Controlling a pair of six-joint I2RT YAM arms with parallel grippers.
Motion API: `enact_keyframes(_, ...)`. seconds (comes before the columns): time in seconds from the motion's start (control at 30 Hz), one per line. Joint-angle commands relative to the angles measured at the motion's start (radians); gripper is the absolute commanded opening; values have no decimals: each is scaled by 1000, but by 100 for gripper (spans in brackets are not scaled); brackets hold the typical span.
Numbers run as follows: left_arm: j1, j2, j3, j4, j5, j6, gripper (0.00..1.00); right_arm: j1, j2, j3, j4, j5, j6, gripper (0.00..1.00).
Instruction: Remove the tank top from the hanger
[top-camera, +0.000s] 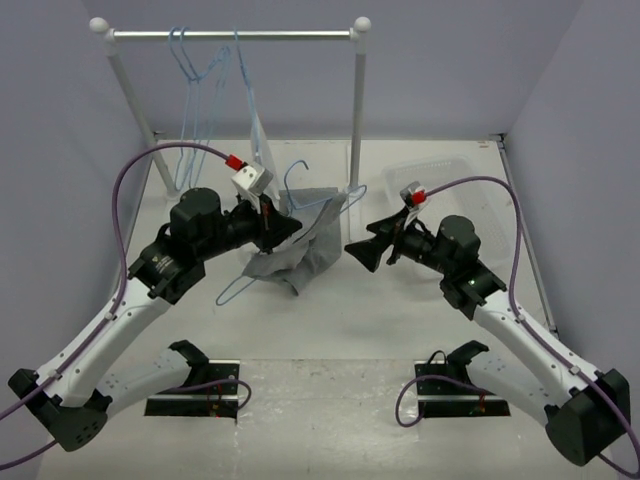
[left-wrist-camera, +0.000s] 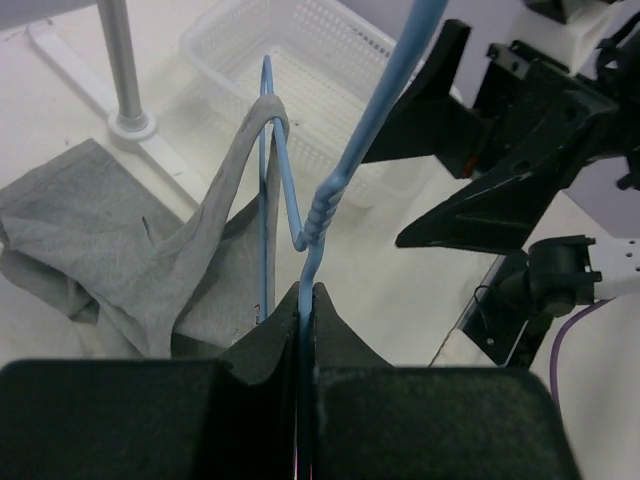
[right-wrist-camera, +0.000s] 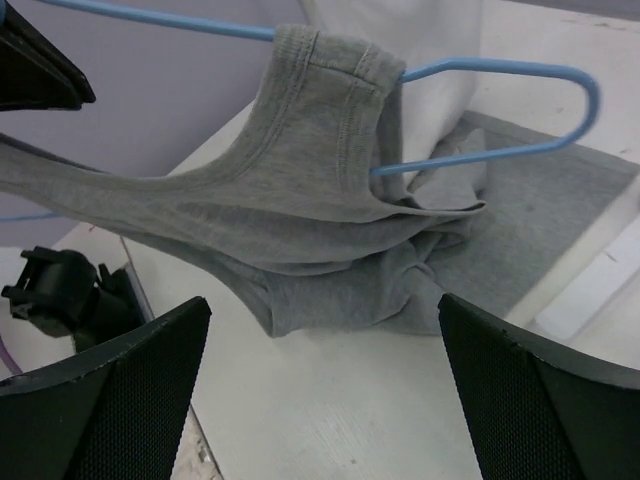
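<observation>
At table's middle, clamped thin light-blue wire hanger by its neck in closed left gripper — held right gripper wide open beside limp grey cloth tank top, one strap on hanger.

Left tool pinched closed, right tool spread wide, tips facing, both arms bent inward
</observation>
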Motion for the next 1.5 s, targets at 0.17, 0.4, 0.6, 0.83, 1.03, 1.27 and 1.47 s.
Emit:
enact_keyframes(0.17,-7,-9,1,111,122,-18,0,33,147,39,340,-136,36,88)
enact_keyframes(0.4,-7,2,10,110,126,-14,0,35,162,65,380,-58,65,78)
enact_keyframes(0.6,-7,1,25,96,136,3,0,37,199,104,358,27,70,71)
enact_keyframes(0.83,-7,2,36,87,142,14,0,37,214,121,371,32,71,28)
enact_keyframes(1.03,-7,-10,35,84,145,16,0,35,230,127,375,77,85,0)
enact_keyframes(1.27,-9,-30,35,64,91,14,0,35,184,73,362,179,74,0)
enact_keyframes(1.47,-7,-45,27,45,60,19,0,32,127,56,240,471,36,0)
